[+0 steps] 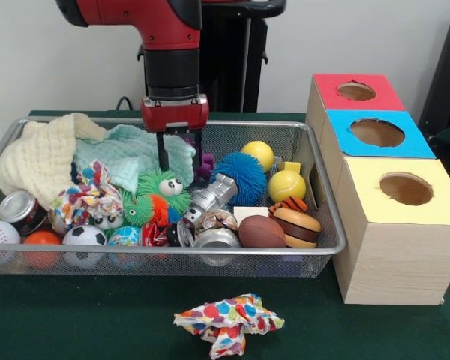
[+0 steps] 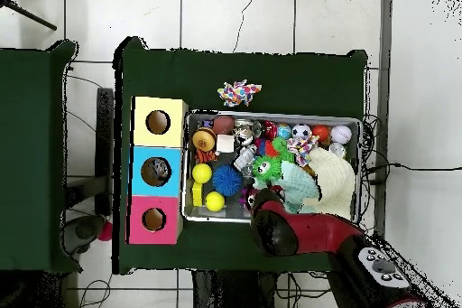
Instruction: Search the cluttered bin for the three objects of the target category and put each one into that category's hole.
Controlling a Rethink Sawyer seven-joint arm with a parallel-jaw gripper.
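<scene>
Bin (image 1: 326,225) (wire mesh) crammed with balls, cans, cloths

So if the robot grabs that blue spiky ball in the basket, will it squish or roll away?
The blue spiky ball looks covered in soft, thin spikes, so it would probably squish and feel light. The spikes likely stop it rolling far, and it sits wedged among other toys in the wire basket. The thin spikes might slip through the gripper.

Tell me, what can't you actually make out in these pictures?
- Front view: the bin's bottom layer, buried under toys and cloths.
- Front view: inside the three box holes, too dark.
- Overhead view: the end effector, covered by the red arm.
- Both views: the target category.
</scene>
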